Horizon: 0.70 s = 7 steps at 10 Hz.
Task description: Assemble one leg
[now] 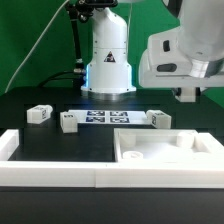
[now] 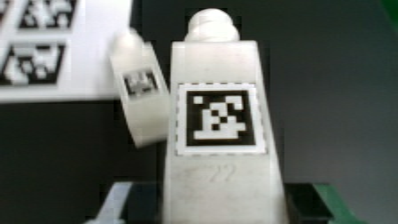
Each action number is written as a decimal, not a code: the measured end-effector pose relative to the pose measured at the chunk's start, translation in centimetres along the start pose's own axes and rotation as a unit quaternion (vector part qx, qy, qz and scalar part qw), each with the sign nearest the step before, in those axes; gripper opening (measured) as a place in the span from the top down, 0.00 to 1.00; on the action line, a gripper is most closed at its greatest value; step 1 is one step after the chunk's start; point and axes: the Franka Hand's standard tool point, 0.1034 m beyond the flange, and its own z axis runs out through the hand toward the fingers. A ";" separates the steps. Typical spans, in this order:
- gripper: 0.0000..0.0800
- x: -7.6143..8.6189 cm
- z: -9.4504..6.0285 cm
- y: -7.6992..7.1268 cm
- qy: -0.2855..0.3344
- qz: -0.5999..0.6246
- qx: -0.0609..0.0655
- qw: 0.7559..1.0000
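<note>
Gripper (image 2: 217, 203) jaws are narrowed around the leg (image 2: 217, 118), apparently clamping its lower end, up off the table to the exterior view's right of the marker board (image 1: 110, 117). The leg looks like light, stiff, slick plastic; grip its flat sides.

The arm's white base (image 1: 109, 62) stands upright at the back of the exterior view. The arm's links mostly run out of frame above. The bulky white wrist (image 1: 180, 50) comes in at the exterior view's right, held tilted a little above the table, with the dark end effector (image 1: 186, 97) pointing down at a slant beneath it. In the wrist view the fingers (image 2: 118, 205) show only as dark edges on either side of the leg (image 2: 217, 110), closed against its lower part and holding it tilted.
</note>
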 end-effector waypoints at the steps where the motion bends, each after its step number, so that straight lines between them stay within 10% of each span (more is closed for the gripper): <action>1: 0.64 0.1 -0.4 -0.1 0.054 0.000 0.003 0.999; 4: 0.64 1.5 1.6 0.1 0.193 -0.011 0.005 0.981; 7: 0.64 0.6 -1.3 0.0 0.308 -0.020 0.012 0.951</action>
